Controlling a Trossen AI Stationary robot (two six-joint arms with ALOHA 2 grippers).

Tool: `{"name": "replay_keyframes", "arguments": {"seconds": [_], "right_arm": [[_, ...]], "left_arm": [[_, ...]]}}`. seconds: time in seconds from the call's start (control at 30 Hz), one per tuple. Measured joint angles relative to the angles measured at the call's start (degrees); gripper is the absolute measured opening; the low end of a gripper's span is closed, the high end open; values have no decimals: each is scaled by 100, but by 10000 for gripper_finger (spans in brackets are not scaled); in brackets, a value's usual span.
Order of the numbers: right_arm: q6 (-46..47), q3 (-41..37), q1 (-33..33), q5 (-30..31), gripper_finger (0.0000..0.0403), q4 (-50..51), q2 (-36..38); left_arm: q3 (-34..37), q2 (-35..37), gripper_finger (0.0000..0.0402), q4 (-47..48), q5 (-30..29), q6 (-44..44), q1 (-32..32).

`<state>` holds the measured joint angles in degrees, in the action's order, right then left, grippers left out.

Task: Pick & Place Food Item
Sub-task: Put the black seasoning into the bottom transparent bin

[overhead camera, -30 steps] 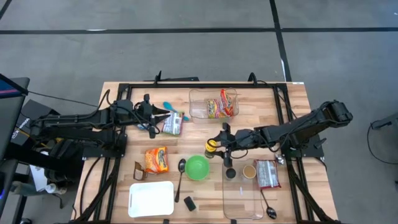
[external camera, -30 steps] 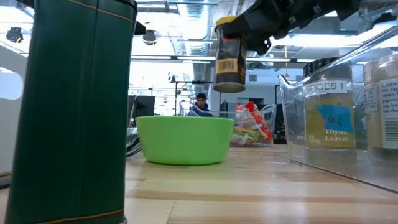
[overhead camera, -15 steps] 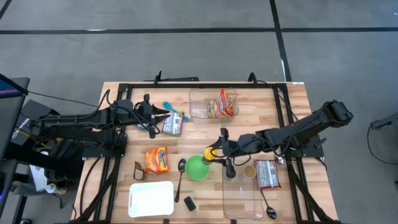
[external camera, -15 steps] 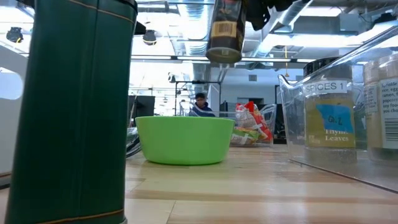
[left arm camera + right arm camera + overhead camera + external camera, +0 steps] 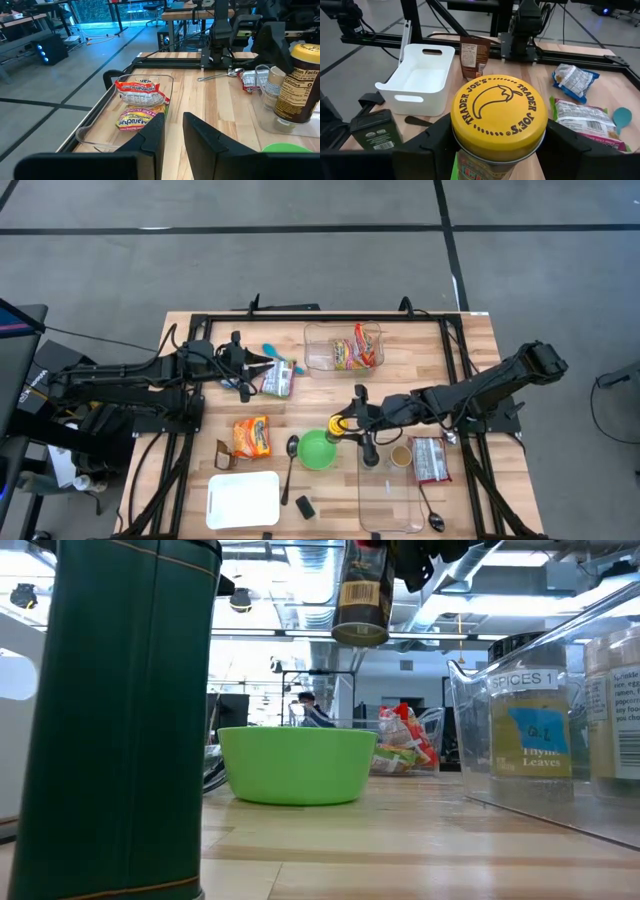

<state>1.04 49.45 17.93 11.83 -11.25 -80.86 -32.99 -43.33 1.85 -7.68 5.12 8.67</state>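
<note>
Right pincer (image 5: 343, 423) is seen clamped on a jar (image 5: 338, 426) with a yellow lid, the dark fingers (image 5: 430, 145) pressed against both sides just under the lid. The jar is held upright in the air above the rim of the green bowl (image 5: 316, 450), on the side of the bowl toward the clear bin (image 5: 390, 498). In the low view the jar (image 5: 362, 595) is seen hanging well above the bowl (image 5: 297, 764), clear of it.

Left pincer (image 5: 252, 366) is held far from the bowl, at the back left of the tabletop (image 5: 470, 345), beside a snack bag (image 5: 279, 379) and a teal spoon (image 5: 272, 352). Its fingers (image 5: 150, 137) are nearly together with a narrow gap showing, and nothing is seen between them.

Beyond the bowl, toward the back edge, a clear tray (image 5: 322, 348) is found holding noodle packs (image 5: 357, 350). Another noodle pack (image 5: 252, 436) lies to the left of the bowl, with a spoon (image 5: 291, 452) between the two. A white basket (image 5: 243, 499) is placed at the front left. Spice jars (image 5: 530, 725) are stood inside the clear bin, just right of the bowl.
</note>
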Motion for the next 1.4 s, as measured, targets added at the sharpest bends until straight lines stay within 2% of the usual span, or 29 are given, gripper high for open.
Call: {"name": "replay_keyframes", "arguments": {"seconds": [0.23, 0.47, 0.9, 1.03, 1.2, 1.4], "right_arm": [[-1, -2, 333, -56, 212, 111, 219], [170, -1, 942, 53, 213, 775, 760], [715, -2, 2480, 1642, 214, 1567, 1002], [1411, -2, 2830, 2055, 214, 1875, 927], [2268, -2, 3035, 2149, 214, 2291, 819], [2302, -2, 3213, 2303, 214, 2323, 288]], "left_arm": [[0, 0, 62, 0, 2, -1, 0], [0, 0, 62, -29, 0, -1, 0], [-2, 0, 62, -72, 0, 1, 0], [0, -1, 62, -76, 0, 0, -1], [-1, -1, 62, -79, 0, 0, 0], [-2, 0, 62, -85, 1, -1, -1]]}}
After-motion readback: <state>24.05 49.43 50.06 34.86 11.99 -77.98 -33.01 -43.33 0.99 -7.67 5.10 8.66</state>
